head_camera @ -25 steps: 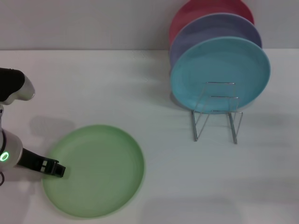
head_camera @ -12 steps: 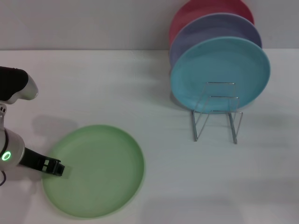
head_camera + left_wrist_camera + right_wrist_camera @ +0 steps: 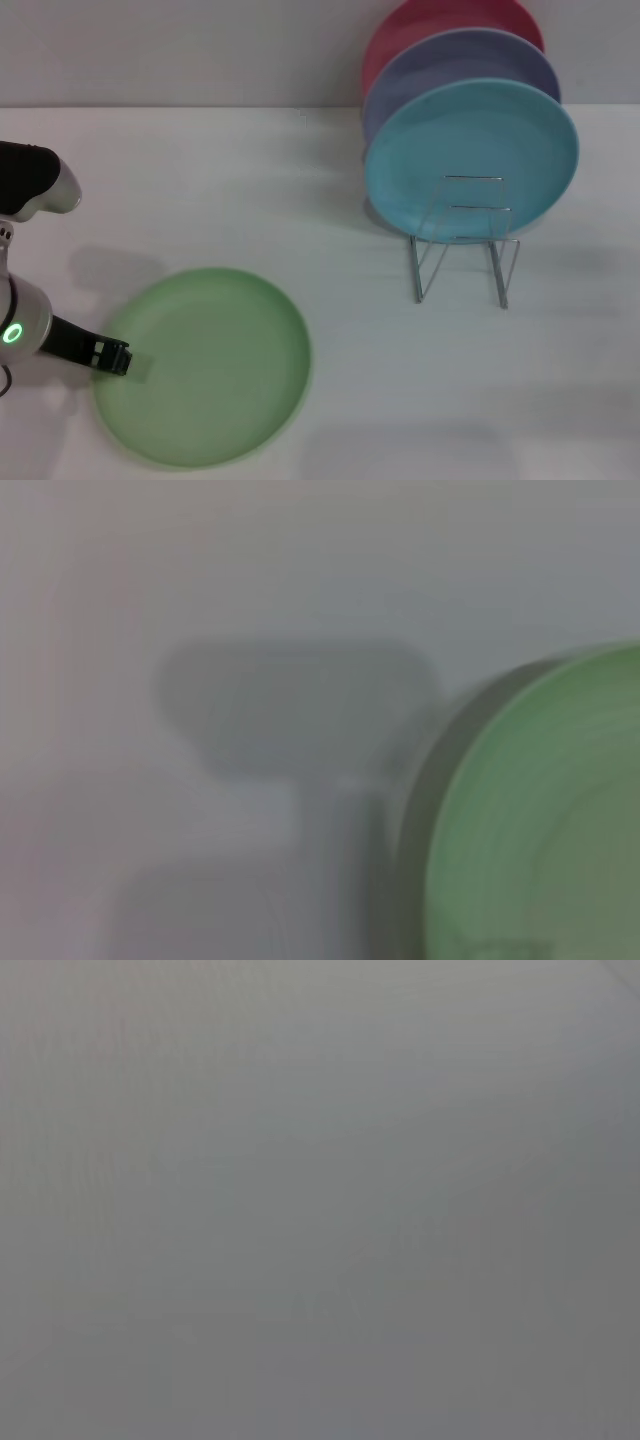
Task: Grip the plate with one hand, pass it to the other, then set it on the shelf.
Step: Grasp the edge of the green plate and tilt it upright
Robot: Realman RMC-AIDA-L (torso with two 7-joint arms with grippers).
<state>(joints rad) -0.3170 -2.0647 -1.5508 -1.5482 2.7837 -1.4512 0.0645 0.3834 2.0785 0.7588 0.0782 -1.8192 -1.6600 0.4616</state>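
The green plate (image 3: 201,366) lies flat on the white table (image 3: 240,190) in the lower left of the head view. The left gripper (image 3: 112,357) is at the plate's left rim, low and pointing steeply down at the table, which I judge is the right pose for pinching a thin rim from above. Its tip overlaps the edge of the plate, but whether the fingers are really pressed on the rim I cannot tell; the fingers are too small here. In the left wrist view only the curved edge of the plate (image 3: 540,810) shows, at the right side of the frame, with a shadow beside it.

The wire rack (image 3: 465,240) stands in the right half of the head view, and its front slots are free, probably kept for the green plate.

The count: one green plate on the table; three plates upright in the rack, namely a turquoise plate (image 3: 470,160) in front, a lavender plate (image 3: 455,60) behind it and a red plate (image 3: 440,20) at the back; one rack. The right gripper is not in view.
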